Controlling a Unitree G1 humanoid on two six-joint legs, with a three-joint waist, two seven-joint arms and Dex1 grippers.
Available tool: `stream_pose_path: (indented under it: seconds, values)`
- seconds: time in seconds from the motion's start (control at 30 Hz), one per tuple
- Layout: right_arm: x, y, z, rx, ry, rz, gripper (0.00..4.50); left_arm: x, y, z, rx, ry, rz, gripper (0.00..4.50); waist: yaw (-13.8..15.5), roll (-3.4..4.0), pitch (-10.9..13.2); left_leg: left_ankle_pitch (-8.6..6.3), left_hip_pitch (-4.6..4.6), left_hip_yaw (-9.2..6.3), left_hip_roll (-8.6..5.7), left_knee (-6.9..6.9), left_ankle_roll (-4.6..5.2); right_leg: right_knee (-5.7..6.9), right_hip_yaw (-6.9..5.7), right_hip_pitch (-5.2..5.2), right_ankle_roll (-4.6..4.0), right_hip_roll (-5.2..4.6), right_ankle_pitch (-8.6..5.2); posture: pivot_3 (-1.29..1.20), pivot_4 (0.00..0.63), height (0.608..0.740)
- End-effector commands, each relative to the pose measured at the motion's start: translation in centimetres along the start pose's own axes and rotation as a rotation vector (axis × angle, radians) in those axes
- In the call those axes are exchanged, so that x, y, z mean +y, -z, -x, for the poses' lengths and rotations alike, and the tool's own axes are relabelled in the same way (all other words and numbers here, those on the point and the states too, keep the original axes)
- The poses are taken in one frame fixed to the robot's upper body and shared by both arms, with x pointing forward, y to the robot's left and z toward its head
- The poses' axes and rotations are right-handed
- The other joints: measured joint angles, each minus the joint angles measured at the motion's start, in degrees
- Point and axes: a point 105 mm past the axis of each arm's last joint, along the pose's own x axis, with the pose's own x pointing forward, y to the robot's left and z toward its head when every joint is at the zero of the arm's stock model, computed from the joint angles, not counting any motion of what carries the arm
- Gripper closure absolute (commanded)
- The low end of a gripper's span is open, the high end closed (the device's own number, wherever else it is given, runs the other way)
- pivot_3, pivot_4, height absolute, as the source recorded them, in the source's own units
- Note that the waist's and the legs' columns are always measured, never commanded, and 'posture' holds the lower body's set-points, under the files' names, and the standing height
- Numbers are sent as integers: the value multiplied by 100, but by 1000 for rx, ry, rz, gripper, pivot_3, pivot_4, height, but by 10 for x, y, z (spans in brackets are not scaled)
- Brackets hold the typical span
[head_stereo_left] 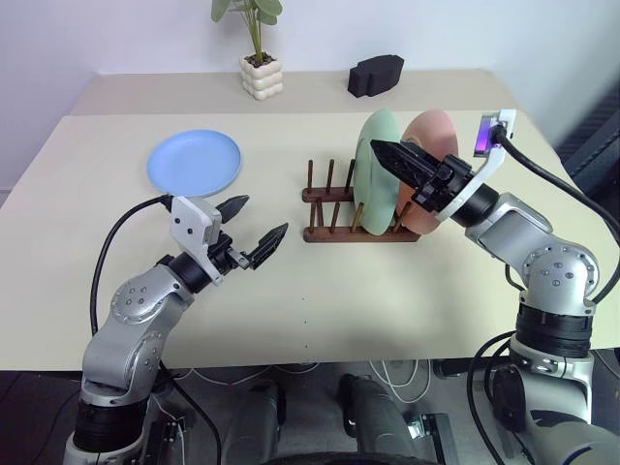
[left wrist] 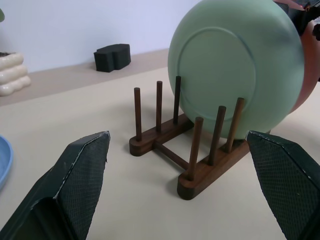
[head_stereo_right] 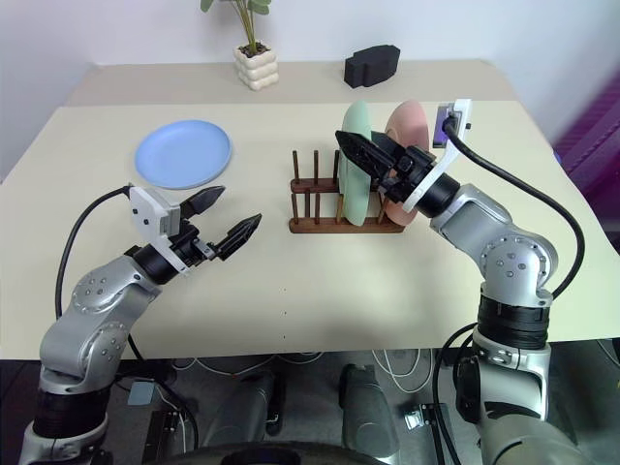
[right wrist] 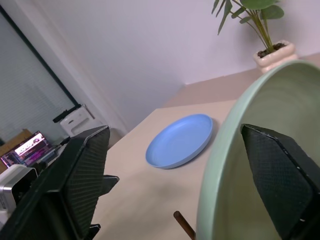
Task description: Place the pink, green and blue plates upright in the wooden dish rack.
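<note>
Green plate (head_stereo_left: 376,170) and pink plate (head_stereo_left: 429,160) upright in wooden dish rack (head_stereo_left: 334,205); blue plate (head_stereo_left: 194,161) flat on table, well apart. Right gripper (head_stereo_left: 405,165) spread wide astride green rim, left gripper (head_stereo_left: 254,229) spread, empty. Risk: retreating finger clips rim, topples plate.

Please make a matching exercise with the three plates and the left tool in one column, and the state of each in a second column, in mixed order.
Column one:
1. blue plate
2. green plate
3. pink plate
4. left tool

Column two:
a. open, holding nothing
b. upright at the rack's right end
c. flat on the table
d. upright in the wooden dish rack, right tool open around its rim

Pairs: 1-c, 2-d, 3-b, 4-a
</note>
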Motion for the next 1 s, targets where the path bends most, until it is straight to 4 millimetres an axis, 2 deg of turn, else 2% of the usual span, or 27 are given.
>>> stream_pose_path:
  seconds: [0.03,0.33,0.47,0.57,0.67,0.7,0.8,0.87,0.97,1.0]
  values:
    - [16,-22,-3,-51,-41,112,246,-4,-10,0,-43,11,-30,0,-1,0,0,0,0,0,0,0,0,0,0,0,0,0,0,0,150,735]
    - [32,-39,-8,-50,-76,264,246,-2,-10,-2,-45,-3,-34,0,0,0,0,0,0,0,0,0,0,-1,0,0,-1,0,-1,0,150,735]
    - [35,-55,-8,-37,-78,435,246,14,-4,-6,-16,-116,-63,0,11,0,0,0,-1,0,-3,1,0,-2,0,0,-2,-1,-1,0,150,735]
    - [39,-61,-13,-6,-97,584,246,35,-11,-9,-57,-255,-52,0,9,0,0,0,-3,-1,-4,2,0,-5,-1,0,-1,-1,-1,0,150,735]
    - [48,-55,-22,51,-153,721,246,67,-18,-13,-51,-447,-66,0,9,-2,-1,0,-3,-2,-5,3,0,-4,-2,0,8,1,4,0,150,735]
    - [52,-47,-26,77,-186,765,246,94,-16,-11,-10,-595,-67,0,6,-2,-1,0,-3,-3,-5,5,0,-3,-4,0,16,5,9,0,150,735]
    - [59,-33,-33,116,-246,832,246,145,-14,1,44,-903,11,0,-10,-2,-1,0,-1,-3,-6,5,0,-1,-4,1,20,7,12,0,150,735]
    - [60,-25,-37,128,-266,844,246,170,-13,6,69,-1033,65,0,-6,-2,-1,-1,-3,-3,-7,3,2,-3,-6,-2,26,5,14,0,150,735]
    - [61,-17,-40,141,-288,857,246,187,-13,5,100,-1104,89,0,7,-4,0,-1,-8,-5,-10,3,2,-4,-8,-5,31,4,18,0,150,735]
    - [62,-14,-40,146,-299,859,246,199,-6,10,134,-1162,158,0,8,-4,0,-1,-10,-5,-13,2,2,-5,-7,-5,34,1,19,0,150,735]
